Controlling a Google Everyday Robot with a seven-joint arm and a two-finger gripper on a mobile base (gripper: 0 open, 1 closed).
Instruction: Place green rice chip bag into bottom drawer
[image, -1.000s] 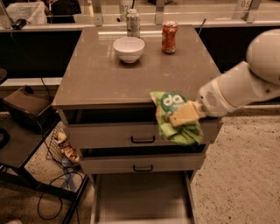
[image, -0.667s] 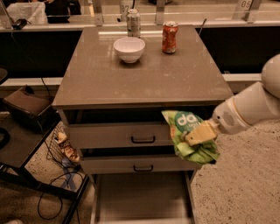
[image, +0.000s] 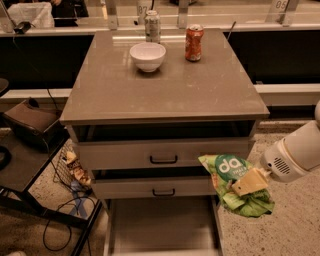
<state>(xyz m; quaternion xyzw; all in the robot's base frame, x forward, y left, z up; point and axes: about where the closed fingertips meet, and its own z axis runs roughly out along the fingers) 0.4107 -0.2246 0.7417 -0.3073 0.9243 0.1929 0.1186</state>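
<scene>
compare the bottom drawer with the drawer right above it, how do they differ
The bottom drawer is pulled out, its bare floor showing; the middle drawer is shut, showing only its front. The middle drawer shows a black bar handle; the bottom drawer shows none. Both are grey-beige. The gripper, shut on the green rice chip bag, hangs right of them.

Bag (image: 226, 167) in gripper (image: 242, 185) — by bottom drawer (image: 160, 226)

The bottom drawer (image: 160, 225) is cut off by the lower edge. Part of the green rice chip bag (image: 227, 167) is hidden by the gripper (image: 249, 182) clamped on it, near the drawer's right wall.
</scene>
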